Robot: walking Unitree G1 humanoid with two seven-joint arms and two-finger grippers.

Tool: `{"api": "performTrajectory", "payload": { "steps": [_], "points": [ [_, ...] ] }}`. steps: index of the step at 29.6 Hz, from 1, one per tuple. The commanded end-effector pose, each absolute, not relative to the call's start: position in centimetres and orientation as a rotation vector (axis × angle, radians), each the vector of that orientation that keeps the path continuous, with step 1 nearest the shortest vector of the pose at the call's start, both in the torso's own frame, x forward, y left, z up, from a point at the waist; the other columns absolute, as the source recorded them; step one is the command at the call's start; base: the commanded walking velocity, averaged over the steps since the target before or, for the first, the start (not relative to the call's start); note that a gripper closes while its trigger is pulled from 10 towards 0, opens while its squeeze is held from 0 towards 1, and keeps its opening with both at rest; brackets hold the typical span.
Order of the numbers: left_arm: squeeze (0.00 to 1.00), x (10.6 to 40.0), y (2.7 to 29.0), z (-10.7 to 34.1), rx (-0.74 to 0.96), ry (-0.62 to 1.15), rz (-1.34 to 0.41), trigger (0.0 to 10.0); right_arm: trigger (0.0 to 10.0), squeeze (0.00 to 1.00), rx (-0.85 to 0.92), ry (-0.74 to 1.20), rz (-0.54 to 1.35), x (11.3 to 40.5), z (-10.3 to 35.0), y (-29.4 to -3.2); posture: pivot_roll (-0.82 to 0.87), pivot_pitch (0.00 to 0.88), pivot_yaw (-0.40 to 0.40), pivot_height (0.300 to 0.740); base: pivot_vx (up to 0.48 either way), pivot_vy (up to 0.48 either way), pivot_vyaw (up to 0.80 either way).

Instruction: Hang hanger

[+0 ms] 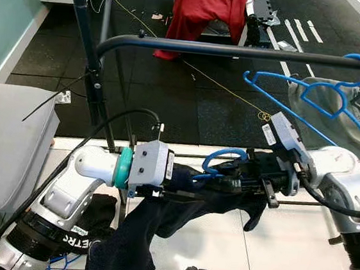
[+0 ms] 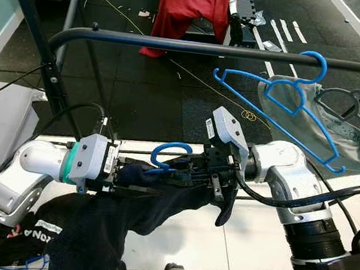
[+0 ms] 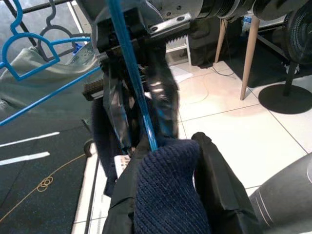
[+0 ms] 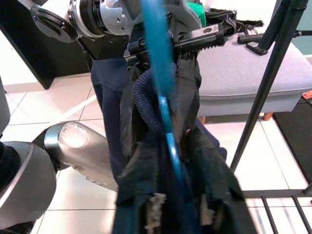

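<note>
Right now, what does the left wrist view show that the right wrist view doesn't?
Left wrist view: a second blue hanger hooked on the rail, pale fabric behind it, wooden legs and a round black base. Right wrist view: the grey cushioned seat and the rack's black pole. Shared: the blue hanger threaded into the navy garment, over white tiles.

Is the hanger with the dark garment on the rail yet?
Not yet. The blue hanger with the dark garment sits below the rail, held between both grippers.
</note>
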State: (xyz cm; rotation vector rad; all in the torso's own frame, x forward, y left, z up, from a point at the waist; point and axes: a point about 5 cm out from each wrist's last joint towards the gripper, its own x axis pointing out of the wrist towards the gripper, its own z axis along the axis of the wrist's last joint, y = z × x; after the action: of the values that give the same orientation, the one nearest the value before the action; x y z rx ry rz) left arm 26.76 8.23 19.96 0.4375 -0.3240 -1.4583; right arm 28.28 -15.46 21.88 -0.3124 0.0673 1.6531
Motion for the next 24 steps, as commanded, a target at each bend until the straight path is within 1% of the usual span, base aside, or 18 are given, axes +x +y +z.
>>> {"api": "performTrajectory", "payload": {
  "steps": [1, 4, 5, 6, 7, 20, 24],
  "points": [
    [0.00, 26.61, 7.90, 21.19, 0.428, -0.397, -1.456, 0.0, 10.0, 0.84, -0.328, 0.078, 1.698, 27.96, 21.57, -14.91, -0.09, 0.073, 0.057, 0.740, 0.000, 0.000, 0.00],
    [0.00, 26.61, 7.90, 21.19, 0.428, -0.397, -1.456, 0.0, 10.0, 0.84, -0.328, 0.078, 1.698, 27.96, 21.57, -14.91, -0.09, 0.073, 0.057, 0.740, 0.000, 0.000, 0.00],
    [0.00, 26.57, 7.85, 21.27, 0.429, -0.402, -1.458, 0.0, 10.0, 0.77, -0.342, 0.076, 1.693, 28.00, 21.56, -14.89, -0.09, 0.072, 0.057, 0.740, 0.000, 0.000, 0.00],
    [0.00, 26.57, 7.85, 21.27, 0.429, -0.402, -1.458, 0.0, 10.0, 0.77, -0.342, 0.076, 1.693, 28.00, 21.56, -14.89, -0.09, 0.072, 0.057, 0.740, 0.000, 0.000, 0.00],
    [0.00, 26.53, 7.79, 21.29, 0.429, -0.404, -1.461, 0.0, 10.0, 0.00, -0.360, 0.079, 1.691, 28.02, 21.49, -14.91, -0.10, 0.072, 0.058, 0.740, 0.000, 0.000, 0.00],
    [0.00, 26.34, 7.57, 21.42, 0.431, -0.416, -1.483, 0.0, 10.0, 0.00, -0.401, 0.100, 1.706, 27.96, 21.39, -15.06, -0.10, 0.069, 0.062, 0.740, 0.000, 0.000, 0.00],
    [0.00, 26.08, 7.31, 21.61, 0.440, -0.430, -1.512, 0.0, 10.0, 0.00, -0.424, 0.133, 1.734, 28.06, 21.15, -15.24, -0.10, 0.070, 0.055, 0.740, 0.000, 0.000, 0.00]
  ]
}}
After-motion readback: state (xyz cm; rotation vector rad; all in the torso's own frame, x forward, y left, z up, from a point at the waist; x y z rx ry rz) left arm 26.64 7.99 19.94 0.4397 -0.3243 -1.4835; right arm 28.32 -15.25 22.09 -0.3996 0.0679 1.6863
